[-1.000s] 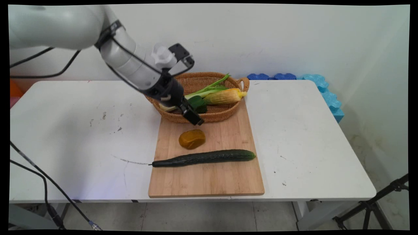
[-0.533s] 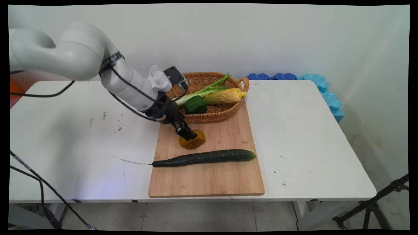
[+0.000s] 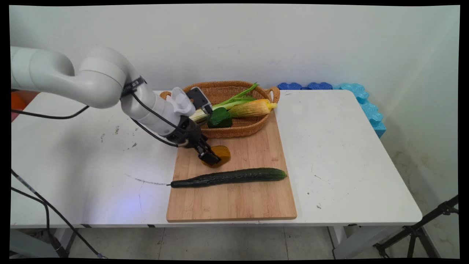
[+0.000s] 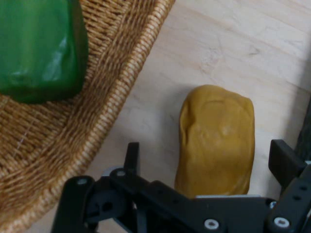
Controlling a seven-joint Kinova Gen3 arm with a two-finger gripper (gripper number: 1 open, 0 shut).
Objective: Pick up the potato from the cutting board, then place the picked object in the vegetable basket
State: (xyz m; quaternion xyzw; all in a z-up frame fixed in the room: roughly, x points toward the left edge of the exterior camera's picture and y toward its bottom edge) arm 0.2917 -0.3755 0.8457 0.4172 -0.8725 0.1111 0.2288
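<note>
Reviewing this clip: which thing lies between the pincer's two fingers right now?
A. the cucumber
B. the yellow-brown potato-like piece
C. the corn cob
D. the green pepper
B: in the hand view the yellow-brown piece lies on the cutting board between the open pincer fingers; the green pepper sits in the basket.

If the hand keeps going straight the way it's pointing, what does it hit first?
Most likely the potato, which lies between the hand's open fingers on the cutting board; how far off it is remains unclear.

No legible text or labels
</note>
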